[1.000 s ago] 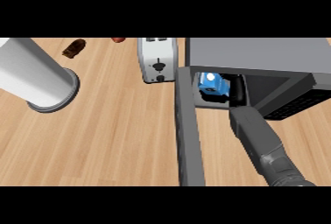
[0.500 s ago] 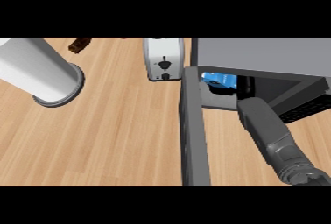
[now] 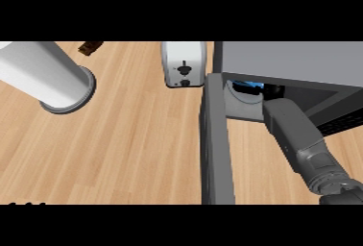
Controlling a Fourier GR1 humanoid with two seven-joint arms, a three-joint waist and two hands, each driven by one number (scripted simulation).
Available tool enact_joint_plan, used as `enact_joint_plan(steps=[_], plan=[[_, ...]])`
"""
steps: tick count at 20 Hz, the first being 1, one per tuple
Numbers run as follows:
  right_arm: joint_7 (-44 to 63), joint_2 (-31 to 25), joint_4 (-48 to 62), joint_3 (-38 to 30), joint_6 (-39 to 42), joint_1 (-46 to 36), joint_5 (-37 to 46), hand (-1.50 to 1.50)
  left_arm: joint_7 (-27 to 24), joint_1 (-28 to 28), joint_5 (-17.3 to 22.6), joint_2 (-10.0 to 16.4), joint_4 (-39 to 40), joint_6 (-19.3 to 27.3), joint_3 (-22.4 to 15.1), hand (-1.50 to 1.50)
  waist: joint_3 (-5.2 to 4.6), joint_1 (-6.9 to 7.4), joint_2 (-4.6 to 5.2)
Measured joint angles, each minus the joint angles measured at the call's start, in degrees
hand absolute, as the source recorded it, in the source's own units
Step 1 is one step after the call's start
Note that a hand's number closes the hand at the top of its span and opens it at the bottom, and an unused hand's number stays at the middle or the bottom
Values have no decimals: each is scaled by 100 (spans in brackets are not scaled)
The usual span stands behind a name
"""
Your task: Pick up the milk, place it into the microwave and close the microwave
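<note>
The grey microwave point(image 3: 291, 60) stands at the upper right, and its door point(image 3: 215, 144) swings out toward me as a long grey bar. Inside the opening, the milk carton point(image 3: 246, 92) shows only a blue top and a bit of white side, at the left of the cavity. My right forearm point(image 3: 294, 132) rises from the lower right and passes into the opening just right of the carton. The microwave's roof hides part of the right hand, so whether it touches the milk is not visible. My left hand shows only its fingertips, at the lower left edge.
A white toaster point(image 3: 184, 65) stands just left of the microwave. A large white cylinder point(image 3: 53, 77) with a grey rim stands at the upper left, with a small brown object point(image 3: 90, 46) behind it. Wooden counter point(image 3: 127, 153) lies left of the door.
My right forearm has pushed deeper into the microwave, and the hand has gone partly out of sight. The milk sits further in, with less of it showing. The whole scene has shifted right.
</note>
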Motion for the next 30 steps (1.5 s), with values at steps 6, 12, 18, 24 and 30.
enact_joint_plan(steps=[6,12,18,24,30], plan=[[-41,-82,87,-50,-711,-128,116,150,59,-61,12,32,42,-19,11,-150,-4,68,32],[19,-191,161,-115,-1142,-260,187,150,93,-167,28,52,113,-61,-3,-150,-3,122,65],[881,-479,723,81,-2083,59,522,-150,79,-275,2,84,149,-70,46,-150,-61,185,174],[1819,-476,940,659,-2646,121,1154,-150,104,-428,-60,132,203,-90,45,-150,-68,361,173],[1617,-143,958,966,-2002,-265,1456,-150,108,-563,-79,141,372,-83,94,-150,-15,381,127]])
